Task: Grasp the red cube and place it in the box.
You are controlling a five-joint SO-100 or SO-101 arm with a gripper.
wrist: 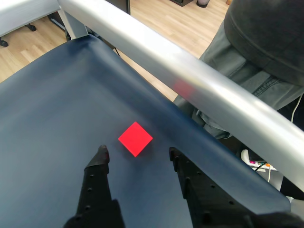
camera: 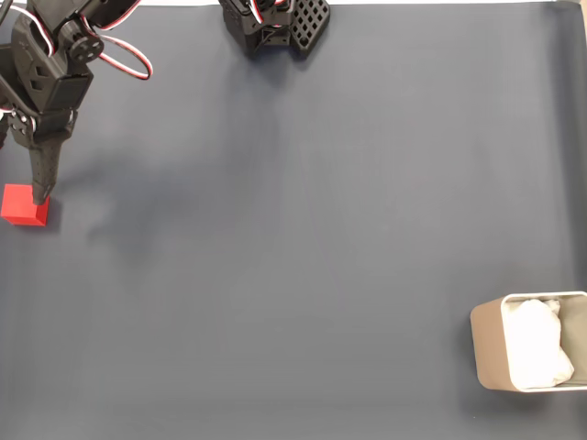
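The red cube [camera: 24,203] lies on the dark mat at the far left edge of the fixed view. In the wrist view the red cube [wrist: 135,138] sits just beyond the two black fingertips, roughly centred on the gap between them. My gripper [wrist: 137,154] is open and holds nothing; in the fixed view my gripper [camera: 40,191] hangs right over the cube's upper right corner. The beige box [camera: 487,346] with its white lining stands at the bottom right corner, far from the arm.
The arm's black base [camera: 273,26] sits at the top centre. A metal table rail [wrist: 199,80] runs just past the cube in the wrist view, and a seated person's legs [wrist: 247,85] are behind it. The mat [camera: 293,238] stretches between cube and box.
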